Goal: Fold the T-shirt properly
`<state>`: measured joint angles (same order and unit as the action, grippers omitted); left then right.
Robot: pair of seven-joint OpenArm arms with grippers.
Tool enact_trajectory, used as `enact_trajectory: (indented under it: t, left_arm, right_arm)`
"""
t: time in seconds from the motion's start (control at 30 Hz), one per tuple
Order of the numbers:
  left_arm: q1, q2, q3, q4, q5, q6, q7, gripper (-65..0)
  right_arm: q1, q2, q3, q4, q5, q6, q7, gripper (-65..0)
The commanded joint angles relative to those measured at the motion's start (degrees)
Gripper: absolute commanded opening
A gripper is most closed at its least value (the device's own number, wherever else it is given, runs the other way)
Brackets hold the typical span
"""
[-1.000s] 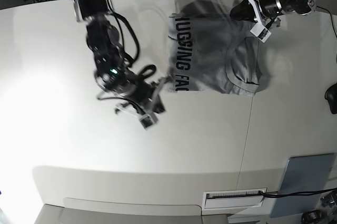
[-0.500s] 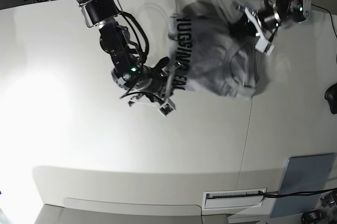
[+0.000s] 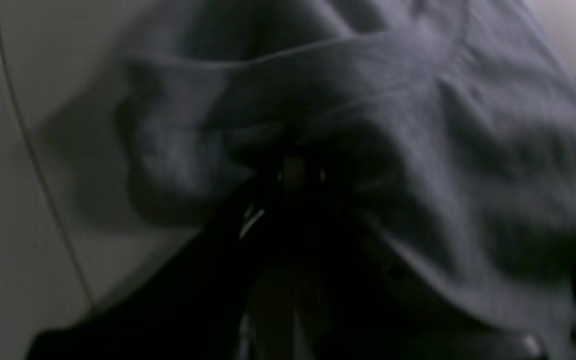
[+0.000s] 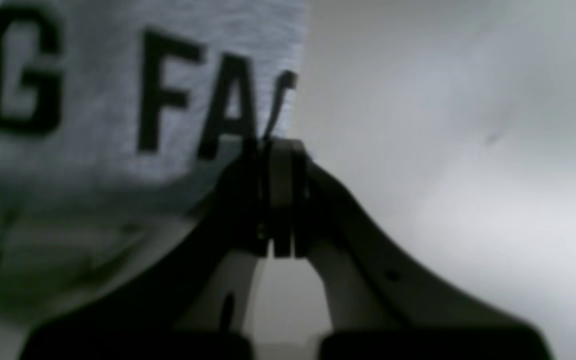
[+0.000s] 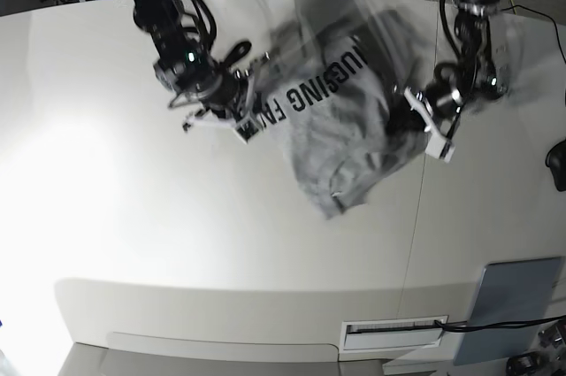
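Note:
The heather-grey T-shirt [image 5: 349, 141] is held between both grippers over the back middle of the table, blurred and crumpled, its black lettering [image 5: 311, 88] running diagonally. My right gripper [image 5: 250, 117], on the base view's left, is shut on the shirt's edge beside the letters "FA" [image 4: 193, 95]; its fingertips [image 4: 278, 150] are pressed together on the cloth. My left gripper [image 5: 409, 121], on the base view's right, is shut on bunched plain fabric [image 3: 418, 125]. In the left wrist view the gripper [image 3: 295, 172] is dark and half buried in folds. A corner of the shirt [image 5: 334, 203] trails toward the front.
A flat grey-blue pad [image 5: 513, 305] lies at the front right corner. A dark object [image 5: 557, 165] sits at the right edge. A seam [image 5: 414, 243] runs front to back across the white table [image 5: 177, 243]. A slotted plate [image 5: 393, 332] is at the front edge.
The shirt has swung round and come up off its flat spread. The right arm moved toward the back left with its edge. The left arm came forward, dragging the other side.

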<state>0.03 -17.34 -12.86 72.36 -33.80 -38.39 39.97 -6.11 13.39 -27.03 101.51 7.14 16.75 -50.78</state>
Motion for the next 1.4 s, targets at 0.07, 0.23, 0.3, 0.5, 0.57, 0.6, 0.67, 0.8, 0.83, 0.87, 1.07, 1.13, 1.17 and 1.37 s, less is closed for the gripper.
enact_trajectory:
  t: [0.07, 0.23, 0.3, 0.5, 0.57, 0.6, 0.67, 0.8, 0.83, 0.87, 1.07, 1.13, 1.17, 1.37]
  left_arm:
    - [-4.02, -0.44, 5.01, -0.70, 2.08, 3.89, -1.75, -65.0]
    - [-8.46, -0.46, 11.93, -1.03, 8.28, 11.52, -6.25, -65.0]
    - [-9.73, -0.46, 12.37, -1.01, 8.00, 11.85, -6.60, -65.0]
    - [-9.49, -2.08, 9.97, 3.17, 3.87, 7.61, -4.68, -65.0]
    - [-7.74, -2.91, 8.02, 6.45, 3.32, 7.48, -2.64, -65.0]
    - [-6.45, -3.34, 6.73, 8.41, 3.30, 7.56, -1.53, -65.0]
    - [-3.26, -4.13, 3.96, 12.83, 2.60, 7.98, 0.28, -65.0]
    - [6.21, -4.70, -3.72, 22.91, 1.60, 10.14, 1.90, -65.0]
    - [9.03, -4.72, -5.84, 25.44, 1.62, 10.14, 2.08, -65.0]
    - [12.04, -4.72, -7.98, 27.91, 1.62, 10.10, 2.10, -65.0]
    - [31.12, -4.70, -18.18, 37.86, 1.60, 9.86, 2.05, -65.0]
    - [37.07, -4.55, -20.90, 38.18, 1.27, 9.53, 2.03, -65.0]
    - [39.89, -4.28, -22.12, 38.12, 0.68, 8.41, 2.03, -65.0]
    - [53.86, -0.74, -26.25, 37.11, -5.51, -0.79, 2.23, -65.0]
  right_arm:
    - [-3.17, -0.07, 0.07, 4.33, -1.16, 0.11, 1.77, -65.0]
    - [-7.19, -0.04, 0.09, 8.37, -5.92, -2.73, 1.68, -65.0]
    - [-8.31, -0.04, 0.11, 9.79, -7.26, -3.10, 1.66, -65.0]
    - [-10.75, -0.04, 3.89, 13.84, -10.19, -9.09, 1.11, -65.0]
    - [-12.07, -0.04, 6.99, 15.54, -10.19, -9.11, 0.59, -65.0]
    - [-12.87, -0.04, 8.72, 16.50, -10.19, -9.11, 0.26, -65.0]
    - [-14.88, -0.04, 12.46, 18.78, -10.19, -9.11, -0.15, -65.0]
    - [-20.31, -0.07, 20.15, 24.11, -10.14, -9.42, -2.78, -65.0]
    - [-21.99, -0.09, 21.75, 25.44, -10.12, -10.43, -3.69, -65.0]
    - [-23.91, -0.09, 23.28, 26.82, -10.12, -11.56, -4.33, -65.0]
    - [-38.75, -0.09, 28.09, 33.49, -10.16, -15.91, -5.14, -65.0]
    - [-44.26, -0.09, 28.22, 33.49, -10.19, -17.99, -4.61, -65.0]
    - [-46.93, -0.11, 28.22, 33.49, -10.19, -18.51, -4.13, -65.0]
    - [-58.84, -0.55, 28.22, 33.49, -10.21, -18.69, -4.15, -65.0]
